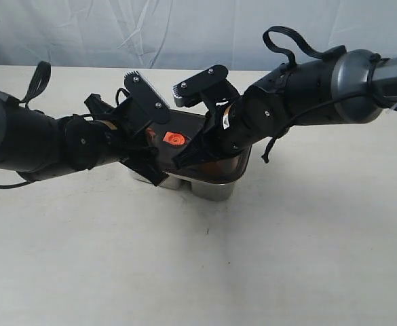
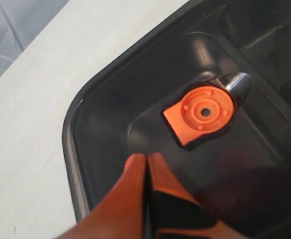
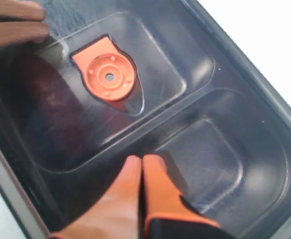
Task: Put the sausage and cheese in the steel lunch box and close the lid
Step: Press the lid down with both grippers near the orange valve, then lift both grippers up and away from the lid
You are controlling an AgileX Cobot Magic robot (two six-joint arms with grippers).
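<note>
Both your claws are closed and empty: left gripper (image 2: pixel 146 158) at 9 o'clock of round orange valve (image 1: pixel 174 138), right gripper (image 3: pixel 141 160) at 4 o'clock. Tips on dark smoky translucent lid (image 3: pixel 195 144), which sits on shiny steel lunch box (image 1: pixel 215 189).

Count on inspection: one shiny steel rectangular lunch box (image 1: pixel 212 190); one dark smoky translucent lid (image 3: pixel 210 164); one small round orange valve (image 1: pixel 174 138); two black robot arms, left arm (image 1: pixel 28 139) and right arm (image 1: pixel 307 92); two orange-fingered grippers, left gripper (image 2: pixel 146 159) and right gripper (image 3: pixel 141 162); one pale table (image 1: pixel 286 258).
</note>
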